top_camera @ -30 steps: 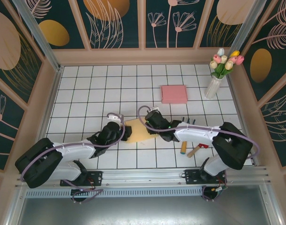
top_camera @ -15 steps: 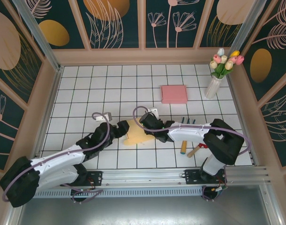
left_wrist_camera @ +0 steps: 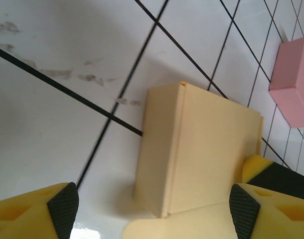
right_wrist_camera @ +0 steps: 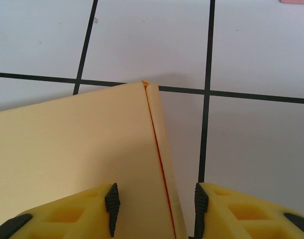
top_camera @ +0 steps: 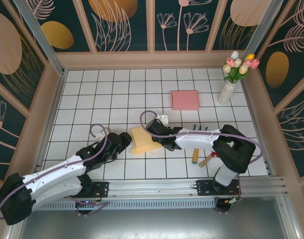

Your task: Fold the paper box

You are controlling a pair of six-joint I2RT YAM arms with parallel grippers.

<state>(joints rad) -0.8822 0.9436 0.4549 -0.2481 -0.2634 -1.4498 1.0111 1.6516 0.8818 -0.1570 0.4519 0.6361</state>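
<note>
Paper box (top_camera: 142, 140) lies ungripped: left hand (left_wrist_camera: 152, 206) wide open, right hand (right_wrist_camera: 154, 204) narrowly parted

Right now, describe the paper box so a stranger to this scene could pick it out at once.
On the white tiled table, look at the near middle, between the left gripper and the right gripper. The paper box lies there, pale yellow and partly folded. Its only box-like neighbour, the pink box further back, stands clear of both arms.
</note>
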